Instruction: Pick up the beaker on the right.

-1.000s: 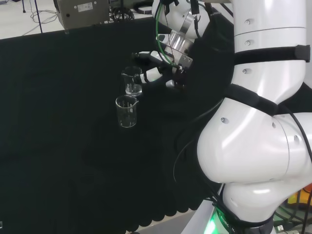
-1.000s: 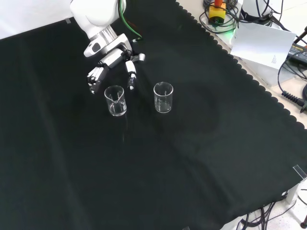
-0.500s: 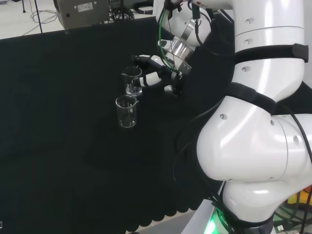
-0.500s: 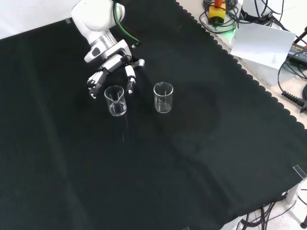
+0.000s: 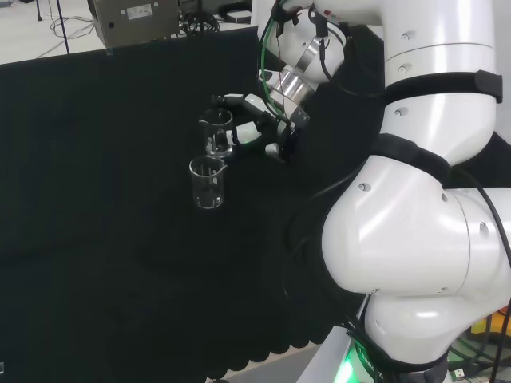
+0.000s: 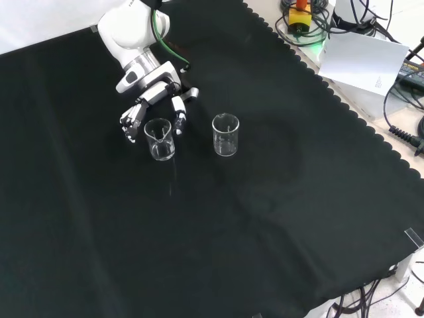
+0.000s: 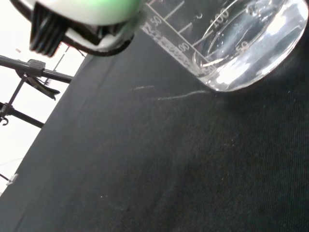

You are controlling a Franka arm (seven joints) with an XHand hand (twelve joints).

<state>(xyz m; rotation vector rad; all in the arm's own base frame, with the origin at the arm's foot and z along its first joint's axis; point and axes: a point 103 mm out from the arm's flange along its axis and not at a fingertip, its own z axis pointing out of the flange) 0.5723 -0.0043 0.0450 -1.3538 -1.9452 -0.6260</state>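
Two beakers upright on the cloth [image 6: 278, 218], near each other but apart. Front view: one beaker [image 6: 159, 138] at left, second beaker [image 6: 225, 134] to its right, approx. level w/ it. Head view: same pair one behind the other — far beaker [image 5: 216, 132], near beaker [image 5: 207, 182] in front. Hand [image 6: 154, 105] sits just behind the left beaker in front view, fingers [image 6: 132, 119] reaching down either side of it; in head view it's just right of the far beaker. Wrist view: beaker base [image 7: 241, 53] resting on cloth, close to the palm.
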